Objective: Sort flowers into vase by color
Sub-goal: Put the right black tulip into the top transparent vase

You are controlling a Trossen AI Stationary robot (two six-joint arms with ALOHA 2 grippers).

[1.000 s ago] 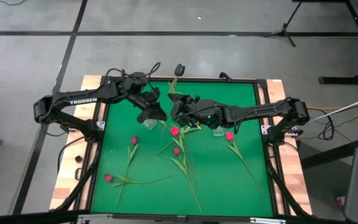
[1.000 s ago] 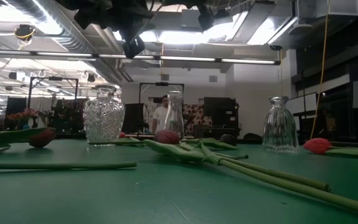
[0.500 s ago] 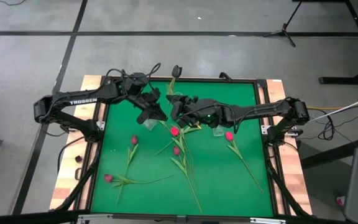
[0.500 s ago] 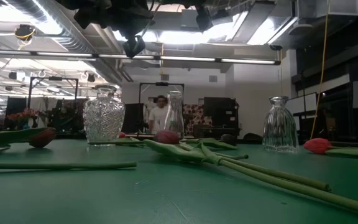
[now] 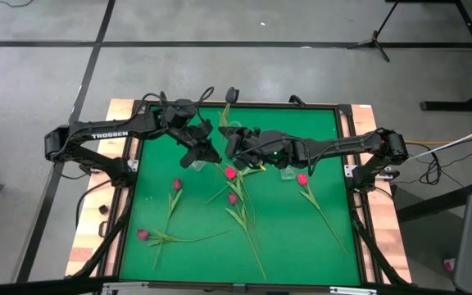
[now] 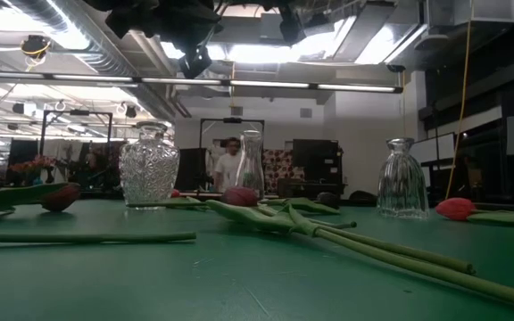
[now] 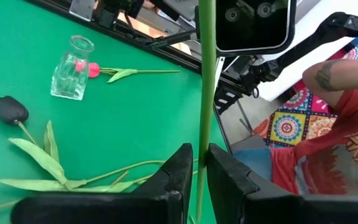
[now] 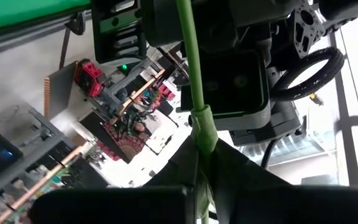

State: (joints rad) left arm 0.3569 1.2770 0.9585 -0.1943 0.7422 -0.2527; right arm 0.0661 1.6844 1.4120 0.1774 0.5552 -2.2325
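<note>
Both grippers meet above the far middle of the green desk (image 5: 301, 238), a single tulip stem (image 7: 206, 93) running between them. The left gripper (image 7: 196, 167) is still closing on that stem, which passes straight up between its fingers; the right gripper (image 8: 197, 163) is clamped on the same stem. The other flowers (image 5: 234, 197) lie loose on the desk nearer the front, well apart from both grippers; three glass vases (image 6: 148, 167) stand toward the far side.
</note>
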